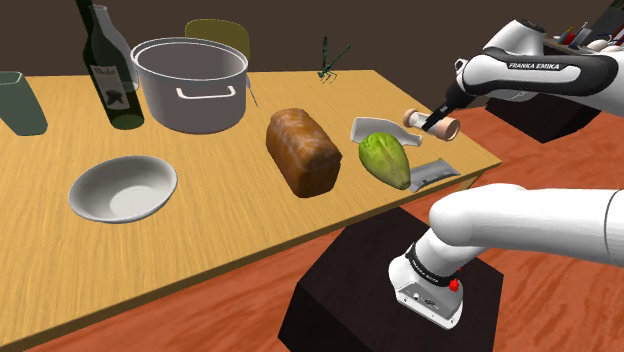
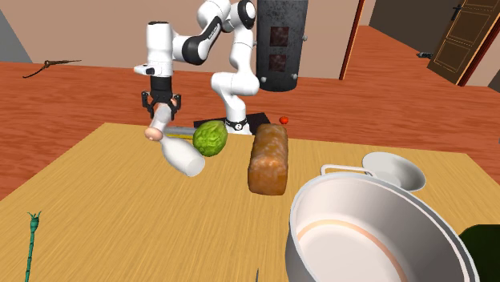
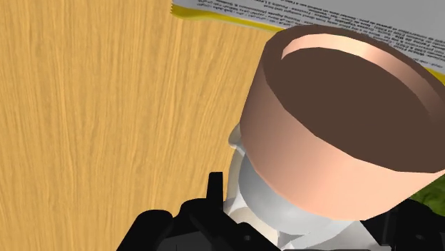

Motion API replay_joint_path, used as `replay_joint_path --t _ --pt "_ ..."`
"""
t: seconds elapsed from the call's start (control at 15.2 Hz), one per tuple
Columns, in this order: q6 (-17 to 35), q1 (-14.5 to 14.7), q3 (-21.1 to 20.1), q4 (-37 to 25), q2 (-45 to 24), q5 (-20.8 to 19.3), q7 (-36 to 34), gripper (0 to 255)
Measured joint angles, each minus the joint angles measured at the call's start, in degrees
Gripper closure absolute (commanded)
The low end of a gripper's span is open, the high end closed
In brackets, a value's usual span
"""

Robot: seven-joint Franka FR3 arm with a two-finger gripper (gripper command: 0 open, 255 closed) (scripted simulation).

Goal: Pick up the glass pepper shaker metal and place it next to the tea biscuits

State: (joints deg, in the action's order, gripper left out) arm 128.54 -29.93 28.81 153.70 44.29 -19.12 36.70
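Observation:
The pepper shaker (image 1: pixel 383 128) is held tilted above the wooden table (image 1: pixel 200 255), with a white body and a copper-coloured cap (image 1: pixel 446 127). My gripper (image 1: pixel 434 121) holds its neck just behind the cap, near the table's corner, and its fingers clasp it. In the second exterior view the gripper (image 2: pixel 163 110) stands upright over the shaker (image 2: pixel 181 154). In the wrist view the cap (image 3: pixel 342 135) and the white neck (image 3: pixel 260 196) sit right at the fingers (image 3: pixel 213 187). The tea biscuits packet (image 1: pixel 436 171) (image 3: pixel 321 16), grey with a yellow edge, lies close by.
A green leafy vegetable (image 1: pixel 386 158) (image 2: pixel 210 138) lies to one side of shaker and packet, with a bread loaf (image 1: pixel 303 150) (image 2: pixel 268 159) beside it. Further along stand a steel pot (image 1: pixel 190 85), a bowl (image 1: pixel 122 188), a dark bottle (image 1: pixel 110 70) and a glass (image 1: pixel 20 103). The table edge is close to the gripper.

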Motion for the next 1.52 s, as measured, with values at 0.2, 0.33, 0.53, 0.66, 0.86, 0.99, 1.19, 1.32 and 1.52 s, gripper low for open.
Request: replay_joint_path --t 0.2,0.33,0.53,0.66,0.86,0.99,1.19,1.32,1.52 --pt "-2.66 0.21 -0.86 -1.88 0.79 0.61 -0.08 255" --pt "-4.36 0.33 -1.42 -3.07 1.30 0.99 -0.14 255" --pt "-6.69 0.67 -2.07 -5.22 1.49 1.61 -0.14 255" --pt "-8.08 0.75 -2.42 -6.35 1.76 1.89 -0.08 255" --pt "-10.59 1.14 -3.15 -8.85 1.78 2.55 -0.12 255" --pt "-12.00 1.30 -3.55 -10.18 1.85 2.89 -0.13 255" --pt "-14.30 1.57 -4.12 -12.49 1.83 3.40 -0.09 255" --pt "-15.72 1.72 -4.46 -13.97 1.78 3.71 -0.05 255" --pt "-18.07 1.99 -5.04 -16.45 1.64 4.22 -0.02 255"
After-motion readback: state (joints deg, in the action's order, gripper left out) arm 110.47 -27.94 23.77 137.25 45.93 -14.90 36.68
